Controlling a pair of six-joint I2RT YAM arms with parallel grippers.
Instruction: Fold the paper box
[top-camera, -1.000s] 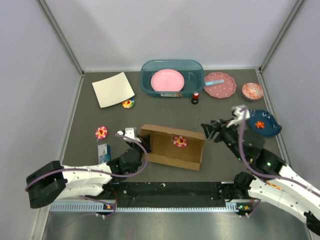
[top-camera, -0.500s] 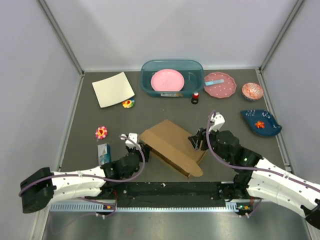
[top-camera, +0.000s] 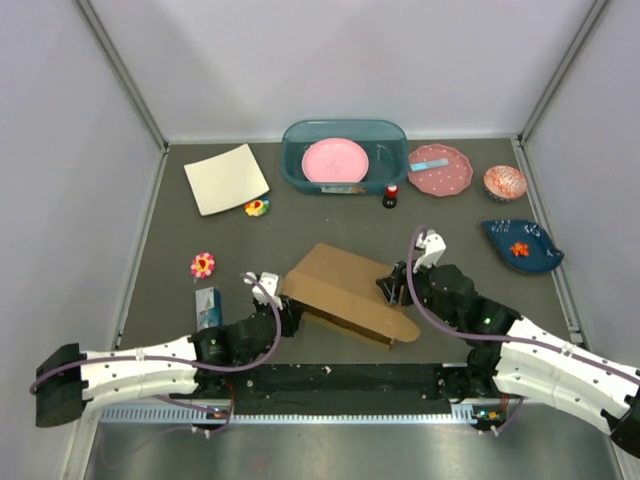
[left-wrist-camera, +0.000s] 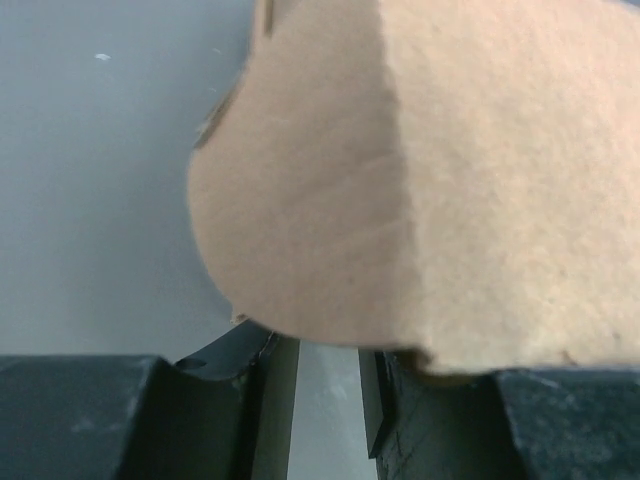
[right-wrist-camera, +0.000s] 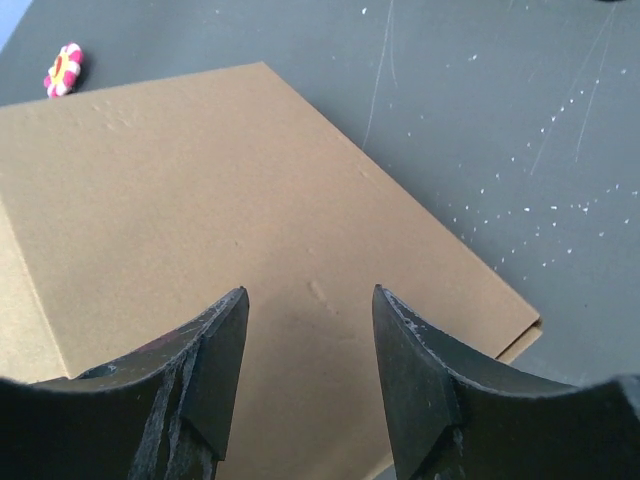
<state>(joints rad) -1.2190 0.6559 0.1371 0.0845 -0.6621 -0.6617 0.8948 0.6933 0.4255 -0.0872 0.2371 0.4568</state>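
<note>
1. The paper box (top-camera: 345, 288) lies skewed in the middle of the counter (top-camera: 300, 225), its lid down and a rounded flap poking out at its near right end.
2. The left gripper (top-camera: 290, 318) sits at the box's near left corner.
3. The right gripper (top-camera: 392, 287) is at the lid's right edge.
4. Further back are a cream sheet (top-camera: 226, 178) and a teal tub (top-camera: 344, 135) holding a pink plate (top-camera: 335, 160).

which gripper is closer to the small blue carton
Left. The left gripper is by the left corner of the paper box, just right of the carton; the right gripper is at the box's right side.
</note>
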